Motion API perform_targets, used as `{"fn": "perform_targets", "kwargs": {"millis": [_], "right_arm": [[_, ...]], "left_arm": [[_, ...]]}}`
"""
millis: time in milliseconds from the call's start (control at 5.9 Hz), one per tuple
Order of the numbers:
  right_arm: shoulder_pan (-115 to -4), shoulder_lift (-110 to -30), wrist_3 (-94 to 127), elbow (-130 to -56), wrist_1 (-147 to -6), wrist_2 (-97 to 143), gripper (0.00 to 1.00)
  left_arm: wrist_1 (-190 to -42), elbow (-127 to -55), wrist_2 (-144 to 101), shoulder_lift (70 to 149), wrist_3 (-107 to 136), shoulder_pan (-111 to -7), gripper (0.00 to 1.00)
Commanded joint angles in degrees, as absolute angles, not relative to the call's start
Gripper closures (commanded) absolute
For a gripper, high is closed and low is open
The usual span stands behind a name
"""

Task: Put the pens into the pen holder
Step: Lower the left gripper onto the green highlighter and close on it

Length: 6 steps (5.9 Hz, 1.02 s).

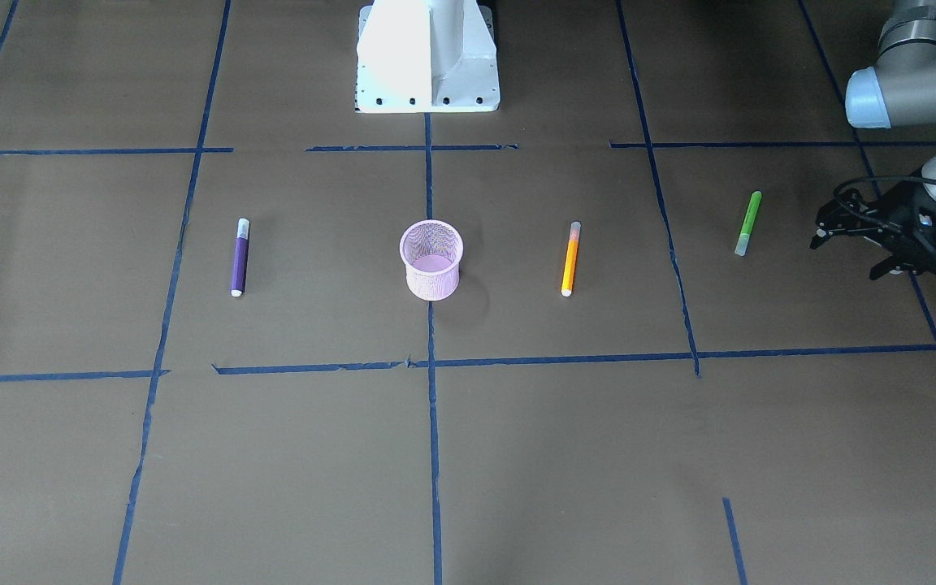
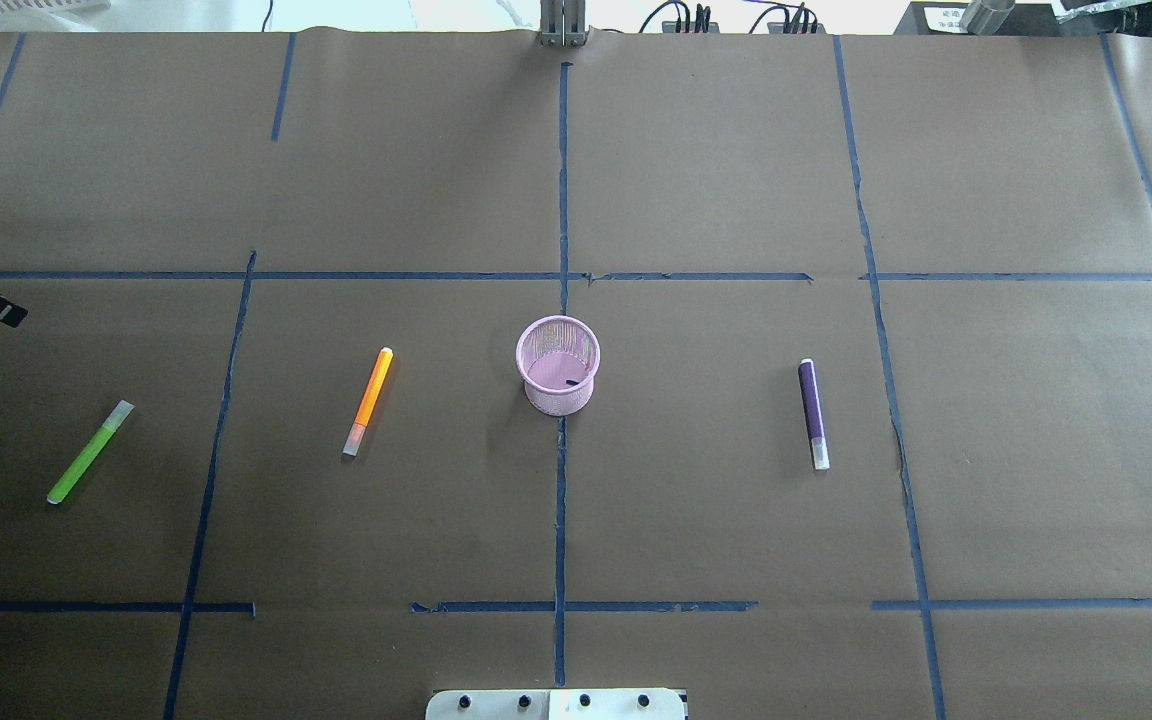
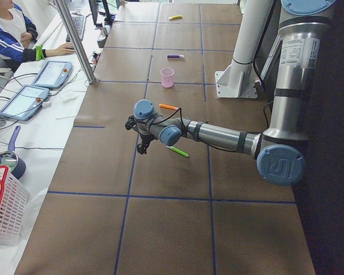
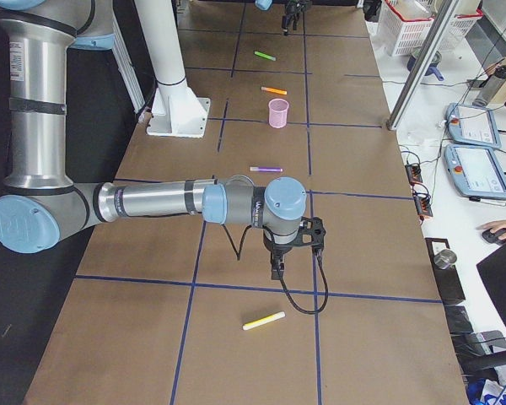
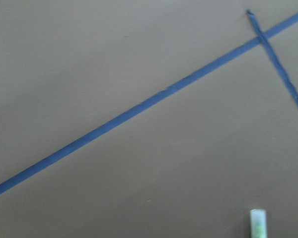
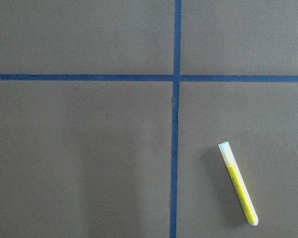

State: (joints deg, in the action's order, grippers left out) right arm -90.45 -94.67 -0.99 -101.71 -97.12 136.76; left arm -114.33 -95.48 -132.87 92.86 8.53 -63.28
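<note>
The pink mesh pen holder [image 1: 431,260] stands upright and empty at the table's middle, and shows from above in the overhead view [image 2: 558,365]. The purple pen [image 2: 813,414], orange pen [image 2: 368,401] and green pen [image 2: 89,452] lie flat on the paper. The yellow pen [image 6: 237,183] lies near the table's right end [image 4: 263,321]. My left gripper [image 1: 848,253] is open and empty, above the table beside the green pen [image 1: 748,223]. My right gripper [image 4: 277,268] hangs between the purple and yellow pens; it is open.
The robot's white base [image 1: 427,57] stands behind the holder. Blue tape lines grid the brown paper. Beyond the table's far edge are a metal post [image 3: 74,40], tablets [image 3: 51,73], a basket [image 3: 3,206] and an operator [image 3: 8,31].
</note>
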Motion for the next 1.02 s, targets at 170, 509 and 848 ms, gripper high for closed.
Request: {"fn": "perform_targets", "kwargs": {"millis": [170, 509, 848], "right_arm": [[-90.1, -94.7, -1.1, -102.6, -97.1, 136.9, 0.00], [-90.1, -94.7, -1.3, -102.4, -97.1, 136.9, 0.00], [-89.9, -94.7, -1.1, -102.3, -97.0, 136.9, 0.00]], "left_arm": [[-115.3, -96.7, -128.7, 92.4, 10.0, -59.3, 0.00], [-115.2, -96.6, -126.9, 92.3, 9.9, -57.6, 0.00], [-116.9, -98.2, -126.9, 89.7, 17.1, -56.3, 0.00]]}}
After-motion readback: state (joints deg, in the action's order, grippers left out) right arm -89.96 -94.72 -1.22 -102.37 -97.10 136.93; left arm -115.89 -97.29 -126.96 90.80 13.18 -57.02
